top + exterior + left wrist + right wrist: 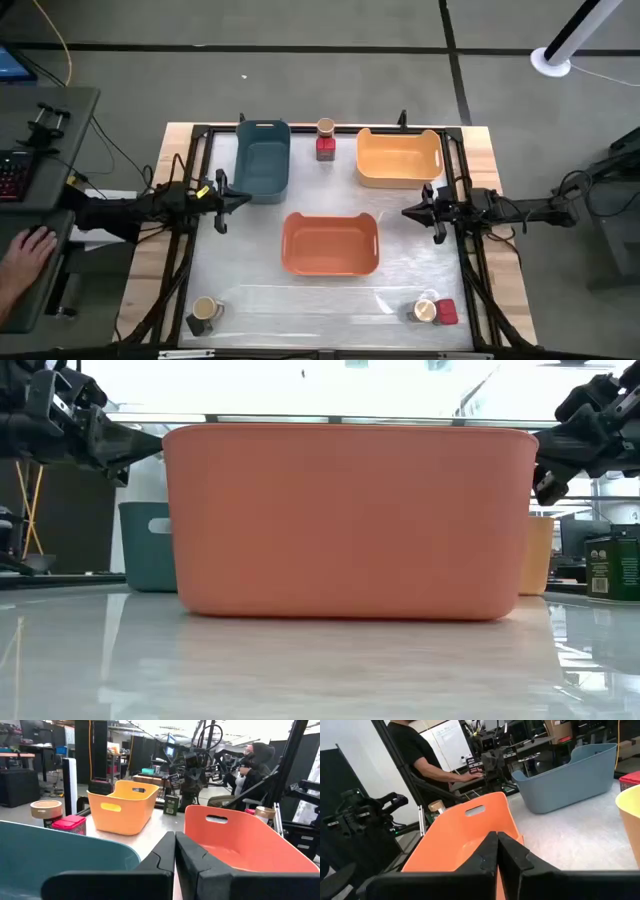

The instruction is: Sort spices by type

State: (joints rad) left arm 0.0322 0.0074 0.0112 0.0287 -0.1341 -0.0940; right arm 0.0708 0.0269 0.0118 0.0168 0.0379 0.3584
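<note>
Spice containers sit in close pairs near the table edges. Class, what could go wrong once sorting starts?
1. A jar touches a red tin between the blue bin and yellow bin; grasping one may topple the other.
2. Another jar and tin sit by the front edge; a nudge could knock them off.
3. Both the left hand and right hand are shut; they must open first.

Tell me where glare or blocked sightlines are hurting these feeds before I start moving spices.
High view: the table is evenly lit, with a pale sheen streak near its front edge. Low view: the orange bin fills the middle and hides what lies behind it, the background windows are blown out white, and the tabletop mirrors the bin. Both wrist views: the arm's own dark jaws block the bottom.
</note>
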